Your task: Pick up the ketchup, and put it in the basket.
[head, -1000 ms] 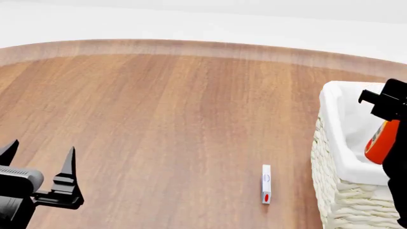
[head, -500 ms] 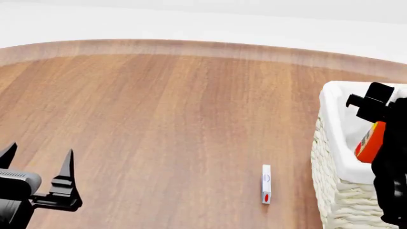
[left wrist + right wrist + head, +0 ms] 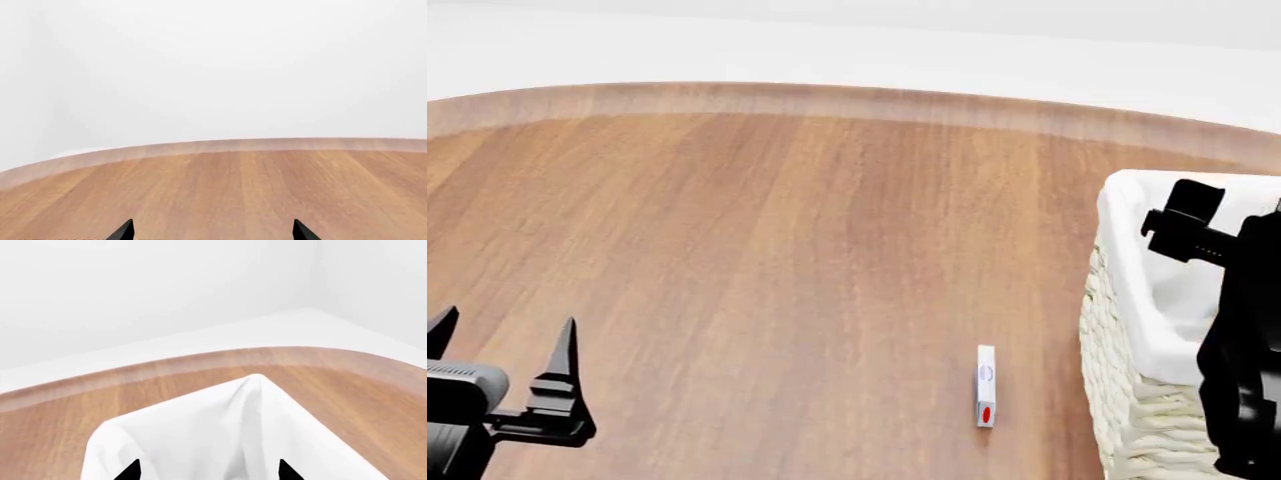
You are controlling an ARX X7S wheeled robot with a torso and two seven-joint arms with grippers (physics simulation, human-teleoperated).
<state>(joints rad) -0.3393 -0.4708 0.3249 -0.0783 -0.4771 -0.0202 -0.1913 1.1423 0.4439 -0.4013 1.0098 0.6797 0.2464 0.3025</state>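
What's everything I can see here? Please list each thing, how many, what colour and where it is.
table: one, brown wood with a paler rounded edge, fills most of the head view.
basket: one, cream woven wicker with a white cloth liner, at the table's right side.
small box: one, white with a red spot, lying on the table just left of the basket.
ketchup: not visible in any view.
left gripper: one, black, open, low at the near left over bare table.
right gripper: one, black, fingertips apart, above the basket's liner.
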